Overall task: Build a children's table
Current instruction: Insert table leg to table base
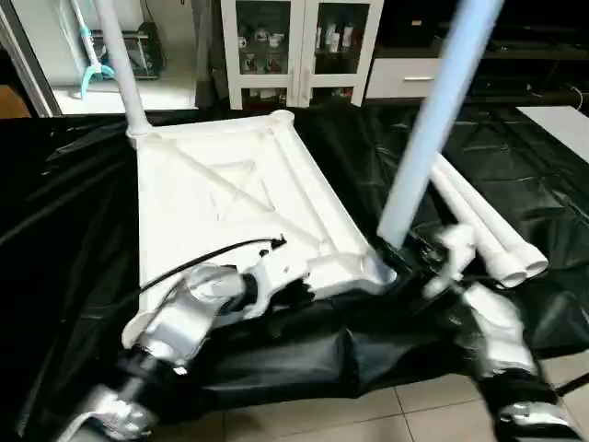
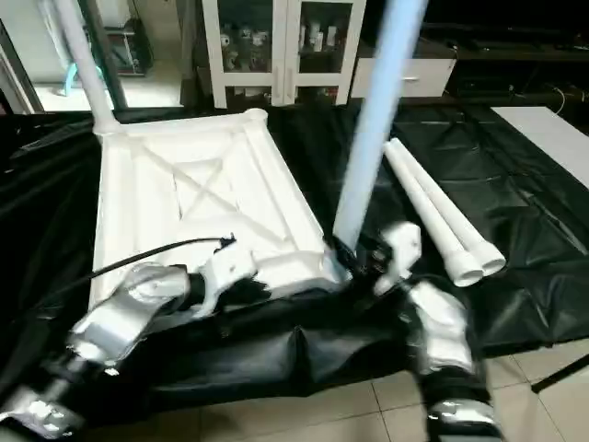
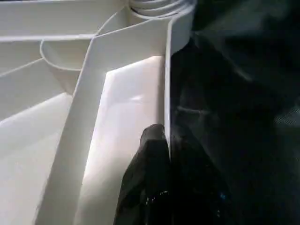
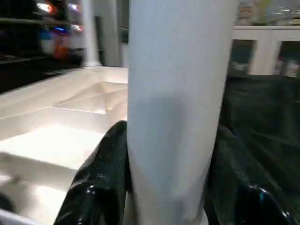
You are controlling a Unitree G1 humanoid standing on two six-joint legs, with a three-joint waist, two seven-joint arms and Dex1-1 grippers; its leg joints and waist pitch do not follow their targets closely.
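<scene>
The white tabletop [image 1: 230, 198] lies underside up on a black sheet, its X ribs showing. One white leg [image 1: 118, 55] stands upright in the far left corner socket. My right gripper [image 1: 405, 256] is shut on a second leg [image 1: 433, 120], which stands steeply with its foot at the near right corner socket [image 1: 379, 267]. In the right wrist view its black fingers [image 4: 101, 173] hug that leg [image 4: 176, 93] on both sides. My left gripper [image 1: 285, 281] is shut on the tabletop's near rim; in the left wrist view its fingers [image 3: 152, 159] pinch the thin rim wall [image 3: 167, 84].
Two loose white legs [image 1: 488, 230] lie side by side on the black sheet [image 1: 74, 230] to the right of the tabletop. A white glass-door cabinet [image 1: 294, 46] stands behind. Tiled floor [image 1: 368, 414] shows in front, and a white board [image 1: 561, 120] at far right.
</scene>
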